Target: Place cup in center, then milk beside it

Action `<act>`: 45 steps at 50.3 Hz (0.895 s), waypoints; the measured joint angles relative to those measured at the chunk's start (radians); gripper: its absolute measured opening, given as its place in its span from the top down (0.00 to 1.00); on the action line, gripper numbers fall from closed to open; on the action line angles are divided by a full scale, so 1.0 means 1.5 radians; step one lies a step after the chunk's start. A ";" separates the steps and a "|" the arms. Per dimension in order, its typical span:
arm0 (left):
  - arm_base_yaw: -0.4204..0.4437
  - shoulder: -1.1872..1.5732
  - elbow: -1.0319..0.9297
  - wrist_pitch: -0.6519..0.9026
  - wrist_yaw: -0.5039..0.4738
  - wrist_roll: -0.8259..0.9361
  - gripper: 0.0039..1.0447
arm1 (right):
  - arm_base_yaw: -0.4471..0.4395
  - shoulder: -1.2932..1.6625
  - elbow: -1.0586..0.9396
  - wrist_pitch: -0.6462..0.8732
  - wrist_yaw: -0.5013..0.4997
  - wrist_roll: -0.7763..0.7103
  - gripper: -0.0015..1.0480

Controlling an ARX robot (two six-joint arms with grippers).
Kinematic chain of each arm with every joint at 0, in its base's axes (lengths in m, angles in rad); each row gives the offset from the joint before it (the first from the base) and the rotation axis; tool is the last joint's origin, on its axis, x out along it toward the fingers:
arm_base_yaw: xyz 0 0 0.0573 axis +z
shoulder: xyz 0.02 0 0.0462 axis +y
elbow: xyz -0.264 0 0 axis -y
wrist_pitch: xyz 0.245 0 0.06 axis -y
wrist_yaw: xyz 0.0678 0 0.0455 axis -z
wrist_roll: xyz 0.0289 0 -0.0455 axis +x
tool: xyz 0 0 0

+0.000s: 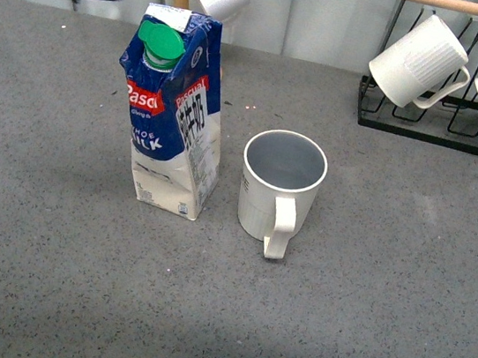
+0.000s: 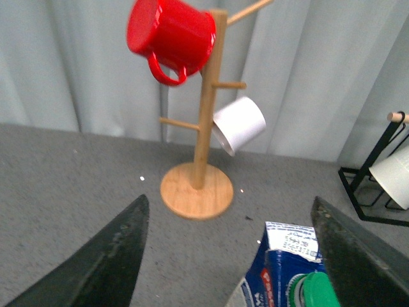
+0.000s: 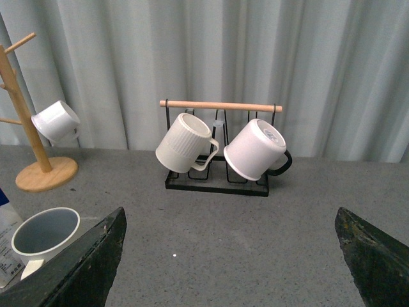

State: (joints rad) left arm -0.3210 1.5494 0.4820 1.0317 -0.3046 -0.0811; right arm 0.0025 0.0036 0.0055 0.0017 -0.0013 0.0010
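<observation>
In the front view the milk point(image 1: 175, 112) stands upright on the grey tabletop point(image 1: 361, 321) just left of the cup point(image 1: 280, 189), near but apart, with part of the left arm visible at the top left. Only the left wrist view shows the red mug point(image 2: 171, 35) on the wooden mug tree point(image 2: 199, 141), beyond the left gripper point(image 2: 230, 246), spread wide and empty. The right wrist view alone shows the right gripper point(image 3: 233, 252), likewise wide and empty, facing the black rack point(image 3: 217, 179).

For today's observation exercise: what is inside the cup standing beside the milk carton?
The cup looks empty: the front view shows its bare greyish inner wall and floor, with no liquid or object. The near rim hides a strip of the inner wall. The milk stands close beside it, cap on.
</observation>
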 joint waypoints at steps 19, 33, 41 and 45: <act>0.101 -0.176 -0.210 0.046 0.092 0.044 0.96 | 0.000 0.000 0.000 0.000 0.000 0.000 0.09; 0.145 -0.337 -0.273 -0.051 0.136 0.049 0.96 | 0.000 0.000 0.000 0.000 0.000 0.000 0.09; 0.183 -0.423 -0.293 -0.115 0.190 0.049 0.96 | 0.000 0.000 0.000 0.000 0.000 0.000 0.09; 0.204 -0.462 -0.299 -0.147 0.199 0.050 0.96 | 0.000 0.000 0.000 0.000 0.000 0.000 0.09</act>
State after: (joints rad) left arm -0.0143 0.8570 0.0330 0.8112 -0.0063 -0.0067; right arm 0.0025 0.0036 0.0055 0.0017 -0.0013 0.0010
